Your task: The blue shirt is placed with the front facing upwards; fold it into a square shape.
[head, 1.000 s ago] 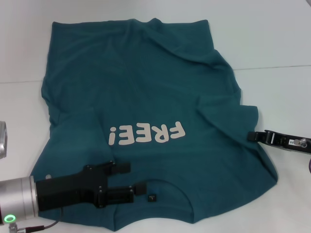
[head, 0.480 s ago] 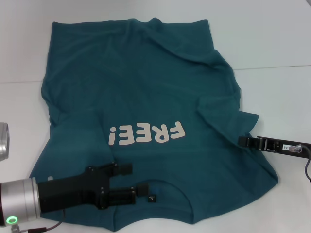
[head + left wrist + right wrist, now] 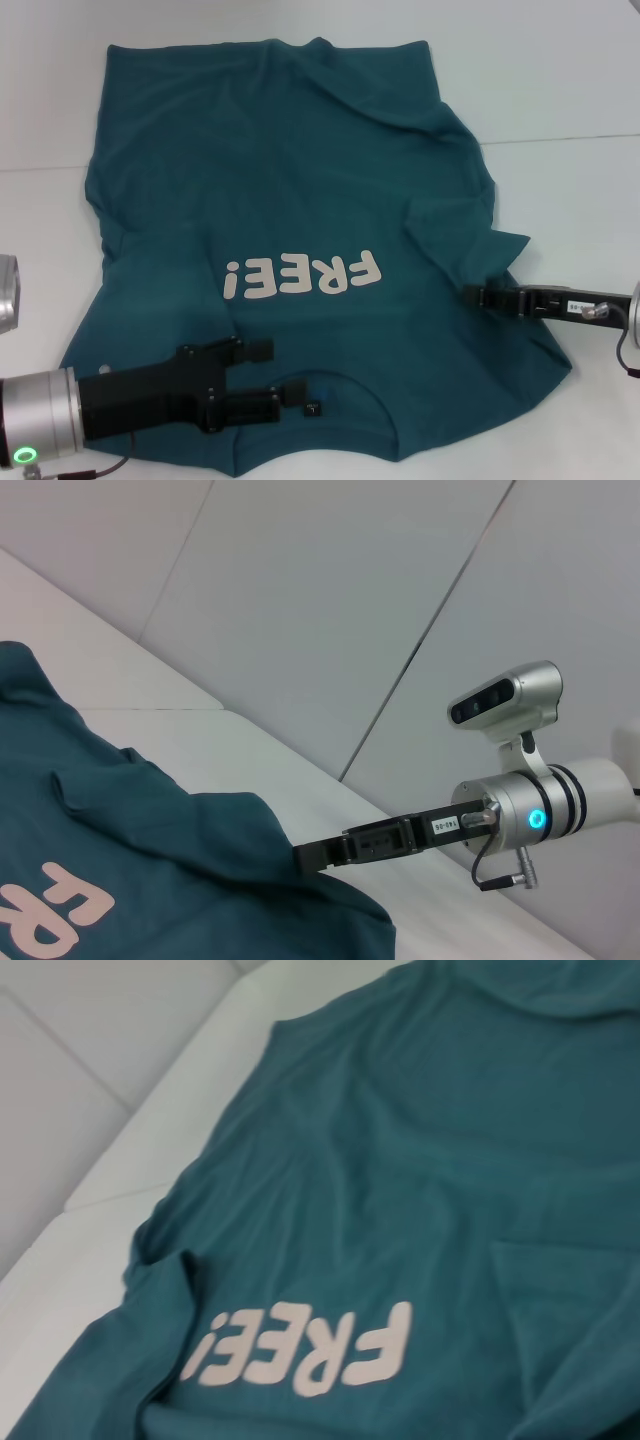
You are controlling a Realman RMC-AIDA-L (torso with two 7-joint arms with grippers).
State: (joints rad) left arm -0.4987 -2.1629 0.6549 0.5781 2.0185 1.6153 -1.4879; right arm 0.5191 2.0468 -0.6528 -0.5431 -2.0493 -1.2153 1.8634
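Where head view shows both claws point(image 3: 268, 370) point(image 3: 470, 296), right wrist perhaps only blue shirt point(image 3: 420, 1160)

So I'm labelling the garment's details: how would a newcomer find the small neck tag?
Start at the blue shirt spread on the white table, then go to its neckline, nearest the robot. The neck tag is a small dark square beside the left gripper, below the "FREE!" lettering.
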